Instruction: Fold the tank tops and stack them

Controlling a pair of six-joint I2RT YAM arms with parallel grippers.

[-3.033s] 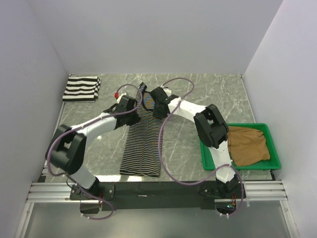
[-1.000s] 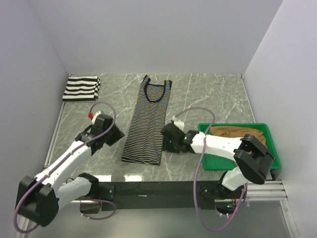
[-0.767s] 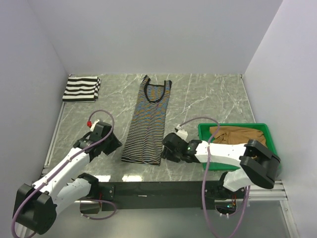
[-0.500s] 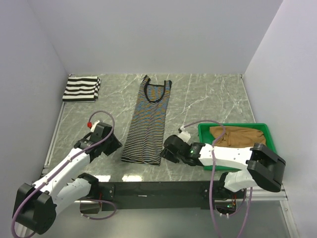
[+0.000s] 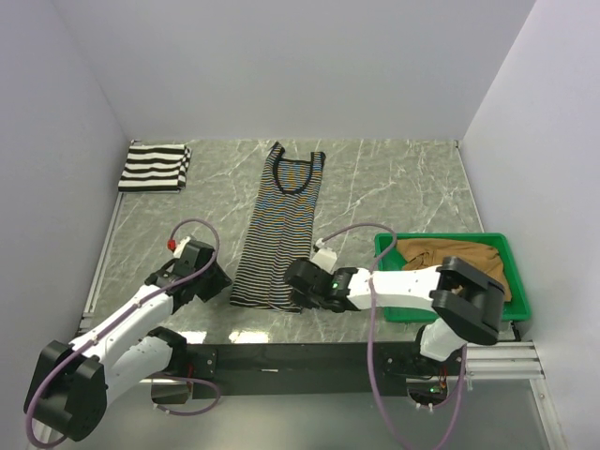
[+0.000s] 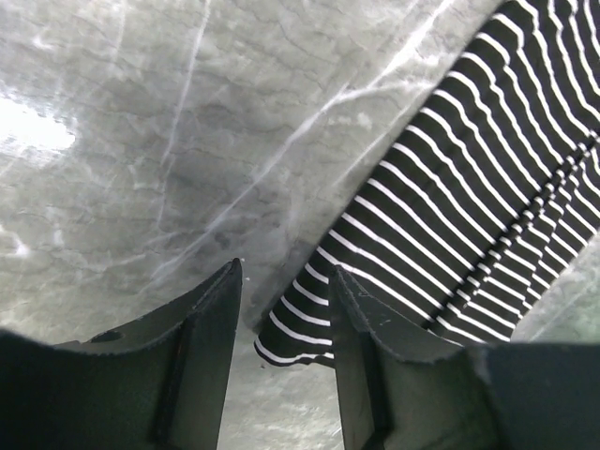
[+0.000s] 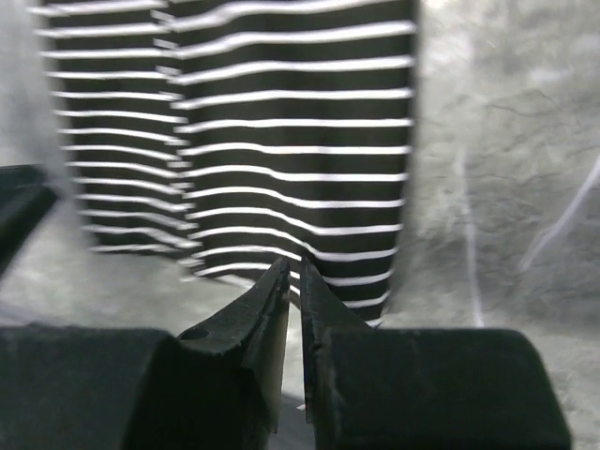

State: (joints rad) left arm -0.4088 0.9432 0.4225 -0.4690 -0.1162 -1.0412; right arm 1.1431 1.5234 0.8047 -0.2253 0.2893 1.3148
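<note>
Three tops: pinstriped tank top (image 5: 281, 225) flat on the tabletop (image 5: 394, 187), black-and-white striped top (image 5: 156, 167) folded far left, tan top (image 5: 455, 258) in the green tray (image 5: 450, 317). Left gripper (image 6: 286, 272), jaws apart, is by the pinstriped hem's left corner. Right gripper (image 7: 292, 267), jaws almost together, is at its right corner; I cannot tell if it holds cloth.

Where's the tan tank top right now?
The tan tank top lies bunched in the green tray at the right of the top view, partly behind the right arm.

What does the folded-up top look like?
Find the marble table's far left corner. The folded tank top lies there. Its wide black-and-white stripes set it apart from the long pinstriped top spread mid-table and the tan top in the green tray.
</note>
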